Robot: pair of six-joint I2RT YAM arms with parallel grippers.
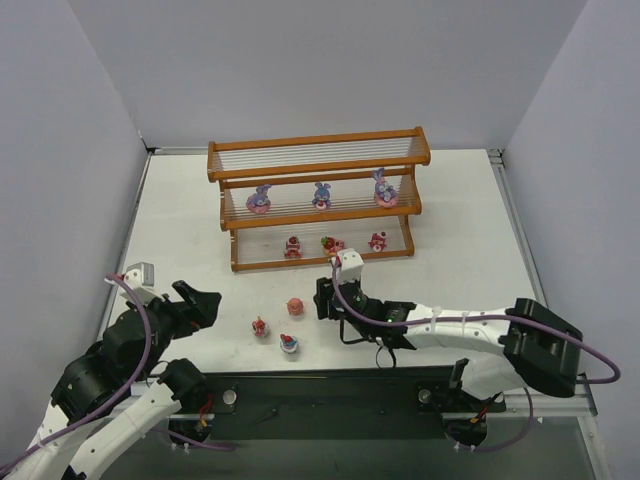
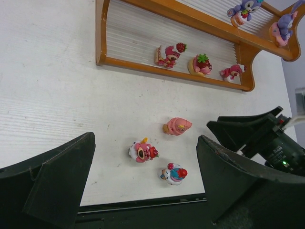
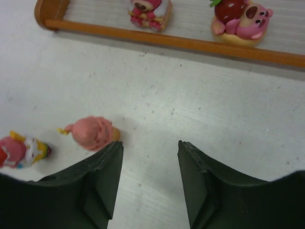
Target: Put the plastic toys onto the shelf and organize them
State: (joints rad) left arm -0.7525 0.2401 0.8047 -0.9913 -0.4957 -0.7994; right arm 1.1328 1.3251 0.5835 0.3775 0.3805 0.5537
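The shelf (image 1: 320, 168) stands at the back of the table. Three purple bunnies (image 1: 321, 195) sit on its middle tier and three pink toys (image 1: 333, 243) on its bottom tier. Three loose toys lie on the table: a pink cupcake (image 1: 295, 306), a pink bear figurine (image 1: 260, 326) and a blue-and-white cupcake (image 1: 289, 344). My left gripper (image 1: 205, 300) is open and empty to their left; in the left wrist view (image 2: 145, 140) the loose toys lie between its fingers. My right gripper (image 1: 322, 298) is open and empty just right of the pink cupcake (image 3: 93, 132).
The table's dark front edge (image 1: 330, 385) runs close below the loose toys. Grey walls close in both sides and the back. The right gripper's dark body (image 2: 252, 133) shows in the left wrist view, right of the toys. The shelf's bottom rail (image 3: 167, 42) lies ahead of the right gripper.
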